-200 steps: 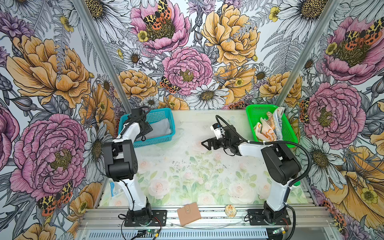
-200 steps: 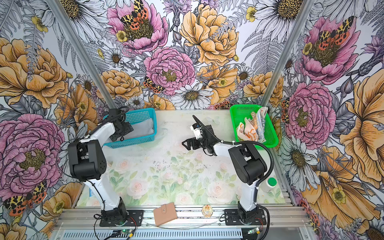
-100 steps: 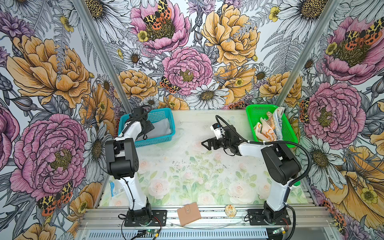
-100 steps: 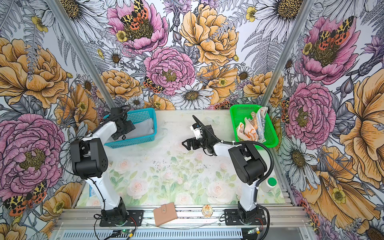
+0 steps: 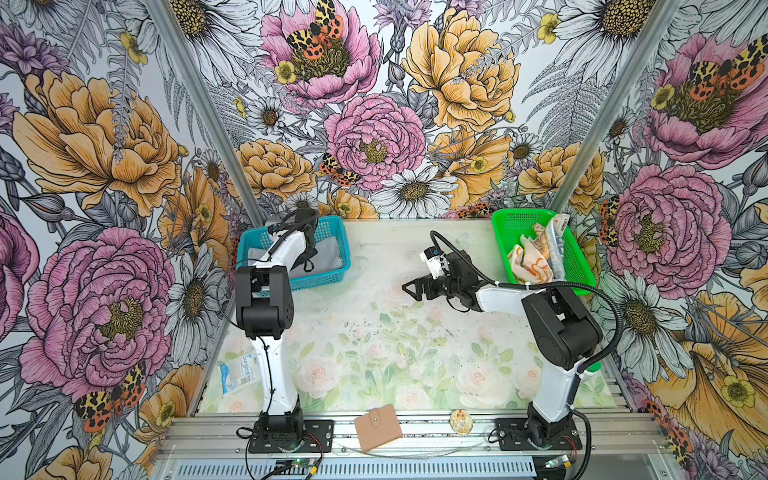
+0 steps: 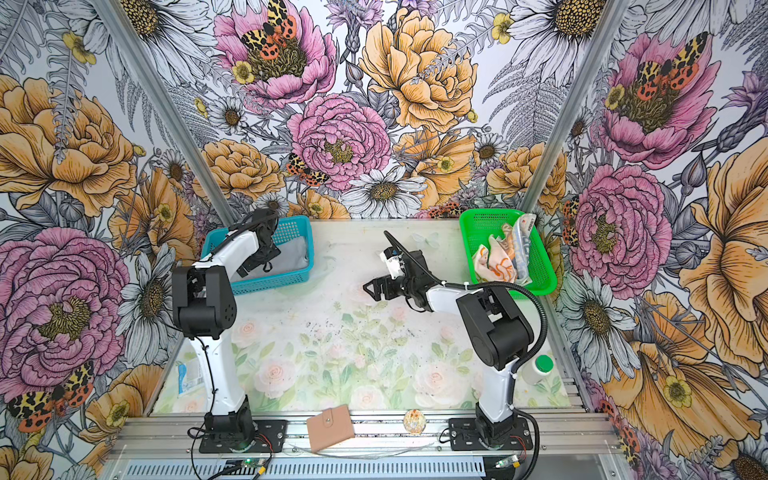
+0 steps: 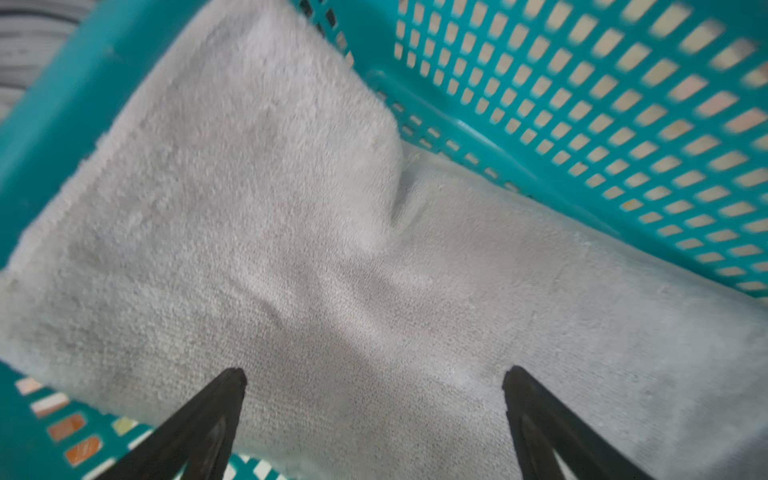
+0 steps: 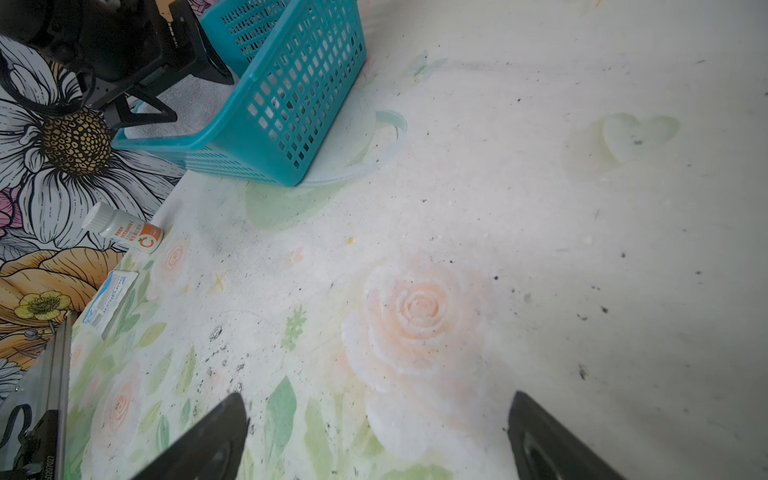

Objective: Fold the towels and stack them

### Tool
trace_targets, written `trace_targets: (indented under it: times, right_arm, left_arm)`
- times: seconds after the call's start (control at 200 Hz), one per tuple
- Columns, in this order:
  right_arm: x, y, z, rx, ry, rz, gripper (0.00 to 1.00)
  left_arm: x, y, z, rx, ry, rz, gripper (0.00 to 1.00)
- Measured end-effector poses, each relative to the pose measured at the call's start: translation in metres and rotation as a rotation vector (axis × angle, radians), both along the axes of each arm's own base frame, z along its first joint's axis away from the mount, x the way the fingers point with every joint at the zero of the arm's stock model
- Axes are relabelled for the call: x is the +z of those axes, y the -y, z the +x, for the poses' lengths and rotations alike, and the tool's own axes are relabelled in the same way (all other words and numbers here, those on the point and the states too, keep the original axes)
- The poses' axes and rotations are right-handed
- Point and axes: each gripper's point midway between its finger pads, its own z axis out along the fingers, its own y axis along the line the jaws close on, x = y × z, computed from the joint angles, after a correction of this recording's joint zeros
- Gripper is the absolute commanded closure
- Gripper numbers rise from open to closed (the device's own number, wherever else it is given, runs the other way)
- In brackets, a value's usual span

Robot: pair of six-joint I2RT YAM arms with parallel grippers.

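Left claw [image 7: 374, 370] agape, seemingly above grey towel [image 7: 291, 208] in teal basket [image 7: 582, 104]; right claw [image 8: 378, 395] agape over table [image 8: 540, 208]

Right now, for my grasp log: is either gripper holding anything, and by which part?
Nothing: left gripper open over the grey towel; right gripper open above table.

Grey towel [image 5: 330, 257] partly behind left arm [image 5: 286, 249]

The grey towel [image 7: 291, 249] is matt, fuzzy terry cloth. The teal basket [image 7: 582, 104] around it and the green basket [image 5: 519, 224] are glossy, perforated plastic. The flowered towel [image 5: 528, 262] and lettered towel [image 5: 555, 245] look like soft, thin cloth. The table [image 8: 540, 249] is matt, smooth and grit-speckled. The wallet [image 5: 377, 427] looks matt and leathery; the rail [image 5: 208, 436], brushed metal.
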Motion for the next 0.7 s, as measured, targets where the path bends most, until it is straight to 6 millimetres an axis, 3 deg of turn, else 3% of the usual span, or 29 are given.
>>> trace_targets:
  times: [0.37,0.545,0.695]
  right_arm:
    - [0.000,0.000,0.000,0.002,0.003,-0.002,0.01]
    - [0.000,0.000,0.000,0.004,0.005,-0.003,0.01]
    - [0.000,0.001,0.001,-0.003,0.008,-0.007,0.01]
  left_arm:
    - [-0.009,-0.009,-0.027,0.258,0.007,-0.057,0.01]
    - [-0.008,-0.005,-0.018,0.220,-0.015,-0.008,0.01]
    - [0.020,0.009,-0.004,0.105,-0.005,0.141,0.01]
